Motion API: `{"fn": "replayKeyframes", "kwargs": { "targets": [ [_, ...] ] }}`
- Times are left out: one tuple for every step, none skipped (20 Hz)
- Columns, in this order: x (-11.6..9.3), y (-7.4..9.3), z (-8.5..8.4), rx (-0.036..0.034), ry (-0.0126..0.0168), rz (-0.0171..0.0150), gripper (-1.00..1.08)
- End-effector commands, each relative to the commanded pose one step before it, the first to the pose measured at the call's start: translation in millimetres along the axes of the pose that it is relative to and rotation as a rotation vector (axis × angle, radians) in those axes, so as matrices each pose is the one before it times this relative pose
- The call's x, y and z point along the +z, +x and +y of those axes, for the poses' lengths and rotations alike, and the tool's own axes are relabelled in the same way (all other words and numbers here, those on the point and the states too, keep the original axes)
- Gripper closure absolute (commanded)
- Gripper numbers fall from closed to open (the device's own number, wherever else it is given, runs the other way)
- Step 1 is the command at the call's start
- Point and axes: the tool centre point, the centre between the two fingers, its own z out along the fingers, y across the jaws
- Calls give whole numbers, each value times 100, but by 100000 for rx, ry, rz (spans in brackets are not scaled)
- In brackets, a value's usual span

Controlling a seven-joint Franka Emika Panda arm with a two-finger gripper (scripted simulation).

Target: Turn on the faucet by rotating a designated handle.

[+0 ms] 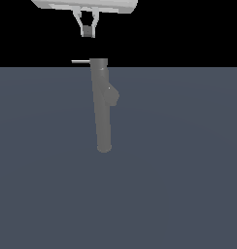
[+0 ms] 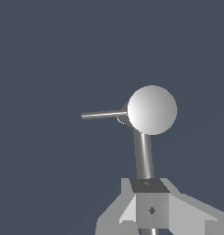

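Observation:
The faucet is a tall grey column with a rounded end and a short angled stub midway. The handle, a thin silver-white rod, sticks out from the column's upper end toward the exterior view's left. My gripper hangs above that end, apart from it, with the fingers together and holding nothing. In the wrist view the faucet's round end shows as a pale ball with the handle jutting from its side. My gripper is at the frame's edge, clear of both.
A flat blue-grey floor spreads around the faucet. A slim grey tube runs from the round end toward my fingers in the wrist view.

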Motion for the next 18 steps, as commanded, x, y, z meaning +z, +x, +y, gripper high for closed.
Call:
{"fn": "replayKeyframes", "kwargs": {
  "targets": [
    [1257, 1822, -609, -1619, -168, -51, 108],
    [471, 697, -226, -615, -76, -51, 108],
    [444, 662, -217, -587, -75, -49, 108],
    [416, 626, -202, -550, -73, -46, 108],
    [389, 591, -190, -519, -71, -43, 108],
    [361, 556, -176, -484, -69, -41, 108],
    [334, 521, -163, -451, -67, -38, 108],
    [309, 486, -154, -425, -66, -36, 108],
    [283, 450, -141, -390, -62, -33, 108],
    [258, 415, -129, -359, -59, -31, 108],
    [233, 379, -118, -329, -56, -28, 108],
    [207, 342, -101, -287, -51, -25, 108],
    [182, 306, -95, -266, -50, -23, 108],
    [156, 270, -80, -229, -45, -20, 108],
    [132, 235, -71, -202, -43, -18, 108],
    [107, 198, -56, -164, -37, -15, 108],
    [85, 163, -50, -142, -34, -13, 108],
    [62, 126, -28, -94, -24, -9, 108]
  ]
}}
